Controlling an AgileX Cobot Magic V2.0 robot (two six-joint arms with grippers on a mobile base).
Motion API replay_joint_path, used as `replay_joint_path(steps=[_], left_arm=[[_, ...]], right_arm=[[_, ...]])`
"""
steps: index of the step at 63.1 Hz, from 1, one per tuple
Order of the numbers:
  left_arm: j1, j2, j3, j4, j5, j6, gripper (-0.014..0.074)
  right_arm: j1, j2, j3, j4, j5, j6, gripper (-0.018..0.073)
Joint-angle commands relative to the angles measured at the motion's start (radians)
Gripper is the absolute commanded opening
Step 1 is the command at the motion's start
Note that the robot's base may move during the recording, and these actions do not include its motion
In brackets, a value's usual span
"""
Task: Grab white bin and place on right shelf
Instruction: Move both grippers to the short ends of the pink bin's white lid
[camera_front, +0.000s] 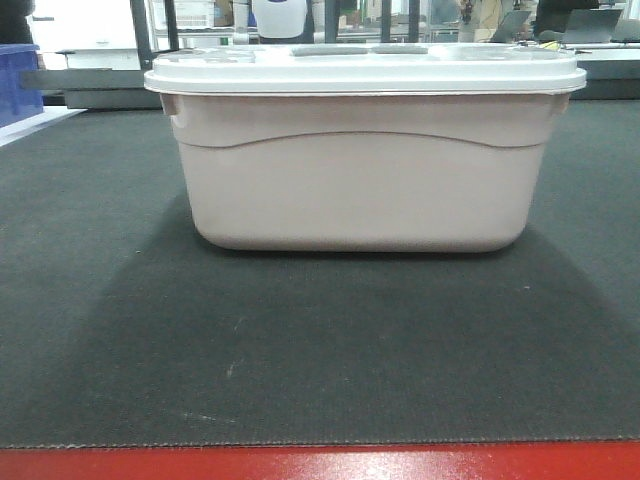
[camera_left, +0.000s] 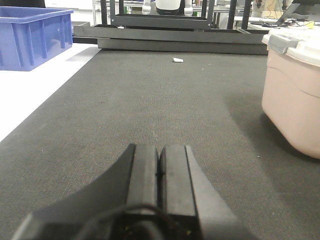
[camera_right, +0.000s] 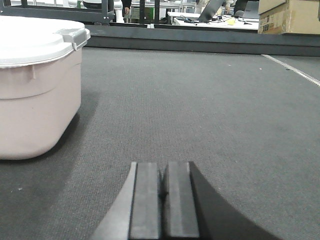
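Resting mid-table (camera_front: 110, 350), back from the near edge, the white bin (camera_front: 362, 170) is laid long axis left-to-right | left fingers (camera_left: 145, 177) and right fingers (camera_right: 146, 200) are pressed together, empty | bin flanked between them, neither arm judged nearer

Open mat (camera_front: 320, 350) both sides of white bin (camera_front: 360, 180); blue crate (camera_left: 30, 37) far left, small white scrap (camera_left: 177, 60) ahead

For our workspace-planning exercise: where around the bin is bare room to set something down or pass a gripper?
Bare mat lies between the bin and the red edge, left of the bin toward the blue crate, bar one scrap, and right of it. The far edge, by the racks, is mostly bare too.
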Motion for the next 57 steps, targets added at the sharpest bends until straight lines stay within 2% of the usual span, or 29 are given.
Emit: replay_joint_path(steps=[1, 57], left_arm=[[0.002, -0.013, -0.003, -0.003, -0.089, -0.006, -0.0117], [0.002, -0.013, -0.003, -0.01, -0.105, -0.006, -0.0117]], right_arm=[[0.0, -0.018, 0.001, -0.01, -0.089, 0.004, 0.0068], [0.0, -0.018, 0.001, -0.01, -0.114, 0.004, 0.0068]])
